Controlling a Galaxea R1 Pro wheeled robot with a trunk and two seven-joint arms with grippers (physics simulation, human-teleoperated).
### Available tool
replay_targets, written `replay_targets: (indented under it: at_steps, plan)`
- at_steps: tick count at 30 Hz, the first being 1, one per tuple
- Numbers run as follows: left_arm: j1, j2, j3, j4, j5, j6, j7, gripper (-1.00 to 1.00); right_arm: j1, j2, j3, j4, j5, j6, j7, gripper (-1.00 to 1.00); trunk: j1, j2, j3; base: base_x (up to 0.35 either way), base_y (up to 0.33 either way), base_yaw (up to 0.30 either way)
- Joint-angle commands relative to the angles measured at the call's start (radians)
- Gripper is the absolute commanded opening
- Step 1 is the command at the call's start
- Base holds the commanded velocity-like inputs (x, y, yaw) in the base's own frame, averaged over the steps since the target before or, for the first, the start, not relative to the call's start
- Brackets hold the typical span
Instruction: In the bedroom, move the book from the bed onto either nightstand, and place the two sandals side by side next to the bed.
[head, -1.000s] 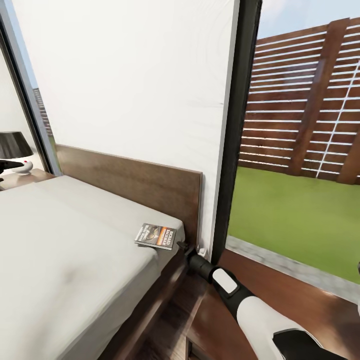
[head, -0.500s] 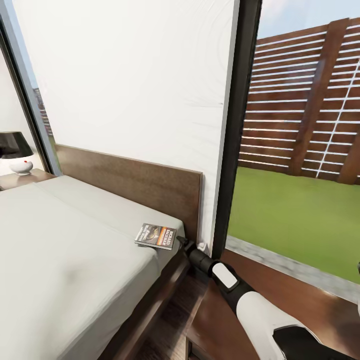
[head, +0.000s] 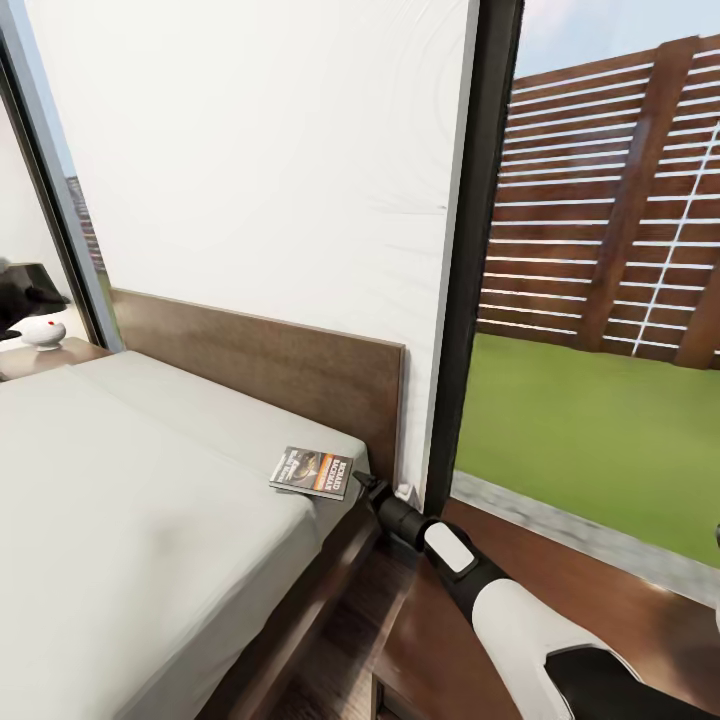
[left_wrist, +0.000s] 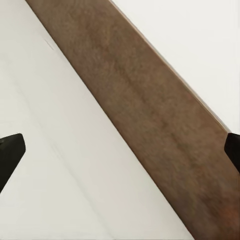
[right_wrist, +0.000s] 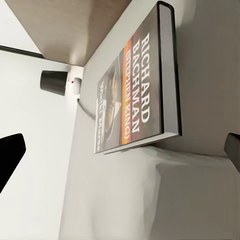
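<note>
1. Grey mattress (head: 150, 520) carries the book (head: 312, 471) flat at its corner by the headboard (head: 270, 365).
2. It looks light, thin and stiffish; best pinched at the overhanging edge.
3. Right gripper (head: 362, 485), at the book's 4 o'clock, has its jaws spread wide and empty.
4. Left gripper (left_wrist: 120, 155) is also wide open.

The head view looks down from beside the bed (head: 150, 520) toward its headboard (head: 270, 365) and the window (head: 600, 300). The 2 wrist views sit close over the mattress: the left faces the headboard (left_wrist: 150, 100), the right the book (right_wrist: 137, 95), which the head view shares (head: 312, 471).
</note>
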Motion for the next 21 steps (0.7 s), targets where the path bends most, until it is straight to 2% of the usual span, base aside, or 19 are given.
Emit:
replay_targets:
  at_steps: [1, 8, 21]
  plan:
    - [-0.002, -0.005, -0.001, 0.001, 0.01, 0.004, 0.012, 1.0, -0.001, 0.0, 0.003, 0.001, -0.005, 0.002, 0.001, 1.0, 0.0, 0.0, -0.001, 0.0, 0.0, 0.0]
    - [-0.007, -0.053, -0.007, 0.006, 0.011, 0.005, 0.018, 1.0, -0.001, 0.0, 0.002, 0.002, -0.004, 0.004, 0.006, 1.0, 0.0, 0.0, -0.001, 0.0, 0.0, 0.0]
    - [-0.008, -0.095, -0.011, 0.02, 0.011, 0.004, 0.02, 1.0, -0.001, 0.0, 0.005, -0.005, -0.004, 0.006, 0.013, 1.0, 0.0, 0.0, -0.003, 0.0, 0.0, 0.0]
